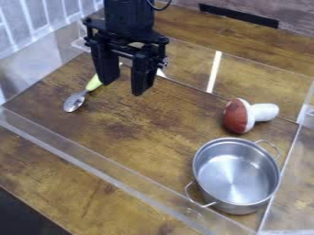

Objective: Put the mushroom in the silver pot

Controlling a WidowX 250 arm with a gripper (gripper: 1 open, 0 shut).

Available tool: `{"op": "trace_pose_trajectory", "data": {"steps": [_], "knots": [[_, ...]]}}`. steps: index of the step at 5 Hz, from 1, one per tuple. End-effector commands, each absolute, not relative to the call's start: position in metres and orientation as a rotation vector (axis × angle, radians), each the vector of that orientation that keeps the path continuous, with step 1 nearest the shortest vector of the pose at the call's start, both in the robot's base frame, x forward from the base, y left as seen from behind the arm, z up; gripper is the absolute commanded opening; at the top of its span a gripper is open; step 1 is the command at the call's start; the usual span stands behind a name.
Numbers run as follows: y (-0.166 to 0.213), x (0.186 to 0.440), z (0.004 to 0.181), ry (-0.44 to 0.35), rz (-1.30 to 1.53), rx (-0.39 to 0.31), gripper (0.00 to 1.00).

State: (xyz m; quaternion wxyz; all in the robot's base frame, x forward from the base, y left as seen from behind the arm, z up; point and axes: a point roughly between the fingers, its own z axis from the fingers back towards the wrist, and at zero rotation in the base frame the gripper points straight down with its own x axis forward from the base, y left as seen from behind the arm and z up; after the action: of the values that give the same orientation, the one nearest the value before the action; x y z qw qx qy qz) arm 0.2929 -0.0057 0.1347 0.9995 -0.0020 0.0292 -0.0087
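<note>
The black robot hand (124, 81) is wide open and has nothing. The red-brown and white toy mushroom (240, 117) lies just behind the round shiny silver pot (236, 176), so all the work is left.

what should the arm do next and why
Probably shift the open black gripper sideways until it is above the toy mushroom with the reddish-brown cap and white stem, before lowering: the mushroom lies on its side on the wooden table, outside the shiny round steel pot, and nothing is between the fingers.
</note>
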Motion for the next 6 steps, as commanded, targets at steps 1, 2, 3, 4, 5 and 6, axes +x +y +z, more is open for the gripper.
{"op": "trace_pose_trajectory", "data": {"steps": [1, 2, 3, 4, 5, 6], "knots": [[-0.003, 0.288, 0.13, 0.098, 0.019, -0.006, 1.0], [0.0, 0.284, 0.126, 0.136, 0.054, -0.008, 1.0], [0.008, 0.289, 0.115, 0.175, 0.076, -0.008, 1.0], [0.005, 0.307, 0.115, 0.176, -0.027, -0.001, 1.0], [0.012, 0.311, 0.099, 0.206, -0.039, -0.006, 1.0], [-0.005, 0.328, 0.101, 0.175, -0.197, 0.01, 1.0]]}}
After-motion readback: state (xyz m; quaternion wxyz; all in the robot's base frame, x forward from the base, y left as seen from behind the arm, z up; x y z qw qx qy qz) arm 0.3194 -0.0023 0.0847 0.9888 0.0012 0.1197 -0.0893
